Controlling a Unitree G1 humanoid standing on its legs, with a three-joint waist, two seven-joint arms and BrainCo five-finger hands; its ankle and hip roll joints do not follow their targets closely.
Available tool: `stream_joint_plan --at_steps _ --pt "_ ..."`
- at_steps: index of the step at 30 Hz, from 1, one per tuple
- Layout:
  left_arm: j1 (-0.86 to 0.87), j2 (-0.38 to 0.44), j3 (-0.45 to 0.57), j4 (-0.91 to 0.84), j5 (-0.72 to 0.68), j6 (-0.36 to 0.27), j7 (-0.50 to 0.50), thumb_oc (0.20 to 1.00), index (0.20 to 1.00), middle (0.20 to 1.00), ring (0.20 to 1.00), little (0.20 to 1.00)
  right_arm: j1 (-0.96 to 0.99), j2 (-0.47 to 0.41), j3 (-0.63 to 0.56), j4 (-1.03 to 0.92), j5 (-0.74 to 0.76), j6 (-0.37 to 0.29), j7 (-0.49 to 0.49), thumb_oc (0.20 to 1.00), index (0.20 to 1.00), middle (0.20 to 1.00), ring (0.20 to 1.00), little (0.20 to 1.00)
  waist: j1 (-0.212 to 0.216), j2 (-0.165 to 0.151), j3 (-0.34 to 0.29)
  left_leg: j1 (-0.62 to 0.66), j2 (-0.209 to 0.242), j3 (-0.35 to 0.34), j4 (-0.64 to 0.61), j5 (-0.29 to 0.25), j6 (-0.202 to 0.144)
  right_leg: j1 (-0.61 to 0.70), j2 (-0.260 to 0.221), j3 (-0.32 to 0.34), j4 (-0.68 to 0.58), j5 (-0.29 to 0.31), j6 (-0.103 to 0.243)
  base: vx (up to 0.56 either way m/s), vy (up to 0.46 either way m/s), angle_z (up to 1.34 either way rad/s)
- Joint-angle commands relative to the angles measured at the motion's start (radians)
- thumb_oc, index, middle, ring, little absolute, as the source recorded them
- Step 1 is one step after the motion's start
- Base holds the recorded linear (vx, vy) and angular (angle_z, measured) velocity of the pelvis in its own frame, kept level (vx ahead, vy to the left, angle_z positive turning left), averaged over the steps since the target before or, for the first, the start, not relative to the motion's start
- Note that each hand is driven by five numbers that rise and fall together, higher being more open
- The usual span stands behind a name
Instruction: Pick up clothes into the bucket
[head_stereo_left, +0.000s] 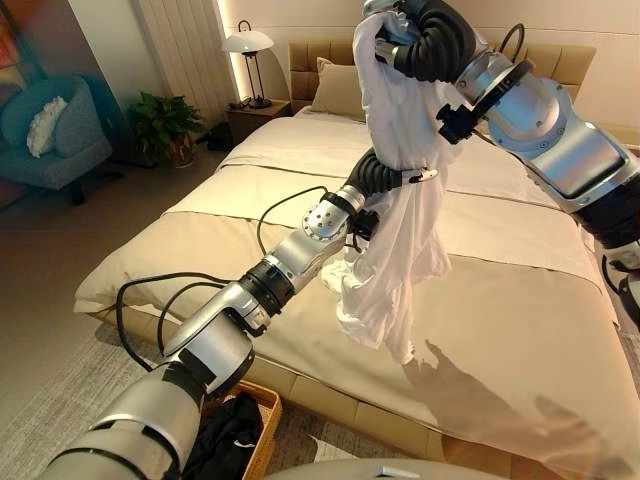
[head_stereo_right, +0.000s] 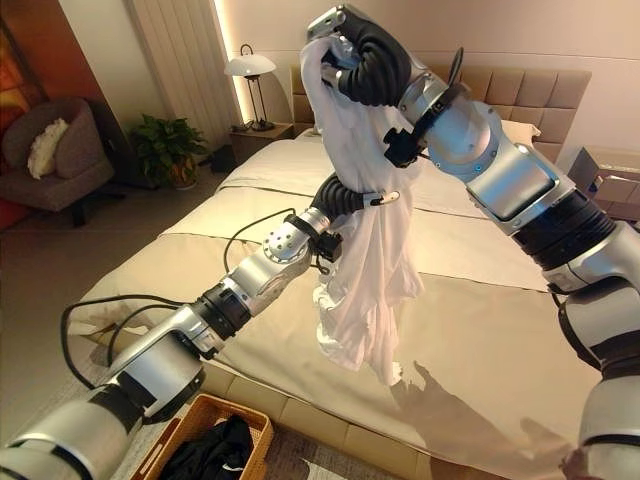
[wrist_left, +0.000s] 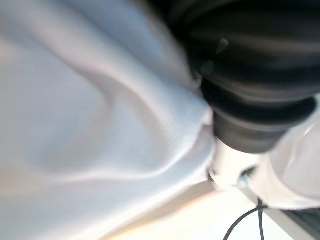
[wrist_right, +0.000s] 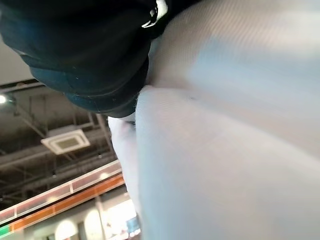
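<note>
A white garment hangs in a long fold over the bed, its lower end bunched just above the sheet. My right hand is raised high and shut on the garment's top edge. My left hand is pushed into the middle of the hanging cloth, which lies between its open fingers. Pale fabric lies right against the hand's cover in the left wrist view, and more cloth shows in the right wrist view. A woven basket stands on the floor by the bed's near edge with black clothes in it.
The wide beige bed has a pillow at its headboard. A nightstand with a lamp stands at the far left of the bed. A potted plant and an armchair are further left.
</note>
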Motion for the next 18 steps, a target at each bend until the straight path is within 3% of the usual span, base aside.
stream_joint_plan --at_steps 1,2,11,13,14,17,18 --pt "-0.104 0.0 -0.065 0.021 -0.029 -0.015 -0.027 0.2 0.2 0.2 0.2 0.2 -0.13 -0.008 -0.064 0.058 0.048 -0.079 -0.073 0.2 0.2 0.2 0.2 0.2 0.033 -0.056 -0.011 -0.028 -0.042 -0.033 0.115 -0.126 0.01 -0.042 -0.04 -0.033 0.148 -0.07 0.04 0.0 0.0 0.0" --pt "-0.094 0.05 -0.066 -0.018 -0.028 -0.018 -0.037 0.2 0.2 0.2 0.2 0.2 -0.102 -0.022 -0.089 0.084 0.042 -0.072 -0.083 0.2 0.2 0.2 0.2 0.2 0.039 -0.054 -0.01 -0.029 -0.046 -0.035 0.117 -0.127 0.012 -0.041 -0.041 -0.037 0.148 -0.071 0.04 0.0 0.0 0.0" --pt "-0.048 0.241 -0.012 -0.073 -0.016 -0.021 -0.035 0.2 0.2 0.2 0.2 0.2 0.017 -0.073 -0.209 0.125 0.042 -0.064 -0.112 0.2 0.2 0.2 0.2 0.2 0.058 -0.05 -0.01 -0.032 -0.048 -0.046 0.12 -0.128 0.014 -0.034 -0.046 -0.046 0.146 -0.072 0.041 0.0 0.0 0.0" --pt "-0.016 0.35 0.028 -0.091 -0.02 -0.021 -0.034 0.2 0.2 0.2 0.2 0.2 0.068 -0.1 -0.259 0.138 0.044 -0.061 -0.123 0.2 0.2 0.2 0.2 0.2 0.067 -0.048 -0.009 -0.04 -0.051 -0.048 0.122 -0.119 0.015 -0.04 -0.049 -0.048 0.145 -0.065 0.041 -0.02 0.001 0.01" --pt "-0.015 0.35 0.027 -0.092 -0.021 -0.021 -0.034 0.2 0.2 0.2 0.2 0.2 0.071 -0.1 -0.261 0.137 0.043 -0.061 -0.123 0.2 0.2 0.2 0.2 0.2 0.067 -0.048 -0.01 -0.034 -0.05 -0.049 0.121 -0.127 0.014 -0.035 -0.048 -0.049 0.145 -0.073 0.041 0.0 0.0 0.0" --pt "0.024 0.491 0.088 -0.121 -0.003 -0.026 -0.024 0.2 0.2 0.2 0.2 0.2 0.171 -0.13 -0.325 0.182 0.04 -0.049 -0.121 0.2 0.2 0.2 0.2 0.2 0.082 -0.044 -0.01 -0.031 -0.051 -0.054 0.123 -0.128 0.014 -0.027 -0.05 -0.055 0.143 -0.075 0.041 0.0 0.0 0.0" --pt "0.025 0.492 0.087 -0.123 -0.003 -0.025 -0.023 0.2 0.2 0.2 0.2 0.2 0.174 -0.129 -0.328 0.18 0.039 -0.048 -0.121 0.2 0.2 0.2 0.2 0.2 0.082 -0.046 -0.01 -0.031 -0.051 -0.054 0.123 -0.128 0.014 -0.026 -0.05 -0.055 0.143 -0.075 0.041 0.03 -0.006 0.07"
